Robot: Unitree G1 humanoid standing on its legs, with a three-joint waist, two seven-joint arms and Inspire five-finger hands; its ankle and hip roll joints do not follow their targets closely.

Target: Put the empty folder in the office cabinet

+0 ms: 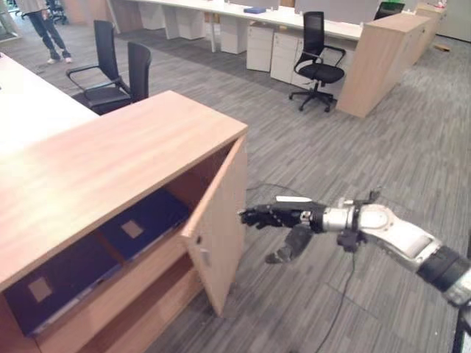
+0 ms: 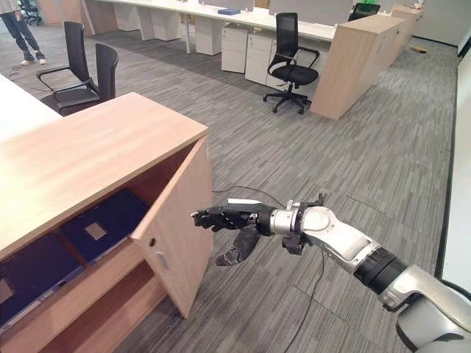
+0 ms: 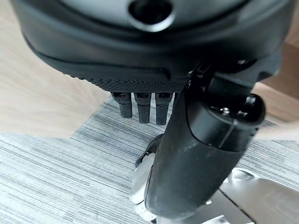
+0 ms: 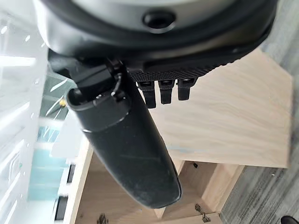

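Two dark blue flat folders with pale square labels lie side by side on the upper shelf of the light wooden office cabinet (image 1: pixel 110 154): one folder (image 1: pixel 143 220) toward the open front at about 9 o'clock from the right hand, the other folder (image 1: pixel 55 283) further along toward 8 o'clock. Both lie flat inside the cabinet, under its broad top board. Below them a bare wooden lower shelf (image 1: pixel 140 312) shows.

The cabinet's wooden door (image 1: pixel 221 235) stands swung outward, its outer face turned toward the right hand. The right hand (image 2: pixel 234 220) reaches in from 3 o'clock on its silver-grey arm, fingers stretched straight toward the door's outer face and the thumb hanging loose beneath; it holds nothing. The fingertips are at or just beside the door; whether they touch it I cannot tell. In the right wrist view the fingers (image 4: pixel 161 91) point at the pale wood of the cabinet.

The left hand (image 3: pixel 196 140) shows in its own wrist view over grey striped carpet, fingers relaxed and holding nothing.

Grey carpet floor (image 1: pixel 353 162) spreads around. At 12 o'clock stands a black swivel office chair (image 1: pixel 318 62) beside a long white desk row (image 1: pixel 243 26). Two black chairs (image 1: pixel 110 70) sit at 11 o'clock, and a person's legs (image 1: pixel 48 33) show far off.
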